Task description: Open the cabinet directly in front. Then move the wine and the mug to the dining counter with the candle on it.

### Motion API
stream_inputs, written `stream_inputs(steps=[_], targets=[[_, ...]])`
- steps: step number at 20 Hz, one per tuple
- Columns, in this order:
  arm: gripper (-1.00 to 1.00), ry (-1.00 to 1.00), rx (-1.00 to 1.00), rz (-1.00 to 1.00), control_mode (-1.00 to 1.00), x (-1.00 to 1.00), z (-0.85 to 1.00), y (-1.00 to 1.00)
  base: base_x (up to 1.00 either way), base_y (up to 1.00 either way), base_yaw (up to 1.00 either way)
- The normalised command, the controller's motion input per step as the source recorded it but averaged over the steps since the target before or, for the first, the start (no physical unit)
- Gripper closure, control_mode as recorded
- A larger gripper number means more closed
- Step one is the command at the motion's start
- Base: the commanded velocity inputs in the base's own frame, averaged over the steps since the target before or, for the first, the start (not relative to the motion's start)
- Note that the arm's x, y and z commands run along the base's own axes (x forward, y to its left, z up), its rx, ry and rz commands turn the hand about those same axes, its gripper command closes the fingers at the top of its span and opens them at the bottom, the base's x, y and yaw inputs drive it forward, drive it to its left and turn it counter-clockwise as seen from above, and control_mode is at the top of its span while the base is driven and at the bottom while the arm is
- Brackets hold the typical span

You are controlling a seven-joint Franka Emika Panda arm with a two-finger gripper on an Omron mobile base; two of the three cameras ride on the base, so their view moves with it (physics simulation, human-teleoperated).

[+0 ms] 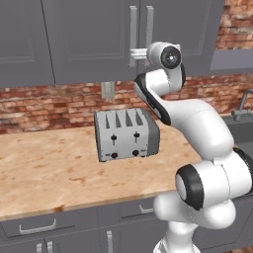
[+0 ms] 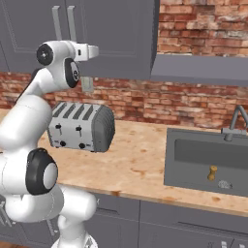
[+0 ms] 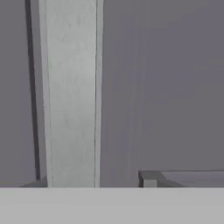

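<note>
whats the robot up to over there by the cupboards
The gripper is raised to the grey cabinet and sits at one of its long silver handles; whether it has closed on the bar isn't clear. Both doors look shut. Below, a toaster stands on the counter.

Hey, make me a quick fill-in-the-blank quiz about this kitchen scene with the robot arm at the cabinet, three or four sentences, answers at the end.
1. The gripper reaches up to a vertical silver ____ on the grey cabinet.
2. Both cabinet doors are ____.
3. The silver appliance on the counter below the cabinet is a ____.
4. The sink is set into the counter to the ____ of the toaster in the right base view.

Answers: handle; closed; toaster; right
</note>
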Motion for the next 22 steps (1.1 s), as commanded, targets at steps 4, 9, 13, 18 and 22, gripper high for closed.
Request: stream_inputs(steps=[4,9,13,18,22], targets=[[1.0,0.0,0.0,0.0,-1.0,0.0,0.03,0.0,0.0,0.0,0.0],[1.0,-0.07,0.08,0.0,-1.0,-0.38,0.55,-0.41,0.0,0.0,0.0],[1.0,-0.13,0.08,0.0,-1.0,-0.59,0.66,-0.62,0.0,0.0,0.0],[1.0,-0.1,0.04,0.0,-1.0,-0.6,0.42,-0.7,0.0,0.0,0.0],[1.0,-0.08,0.02,0.0,-1.0,-0.66,0.39,-0.88,0.0,0.0,0.0]])
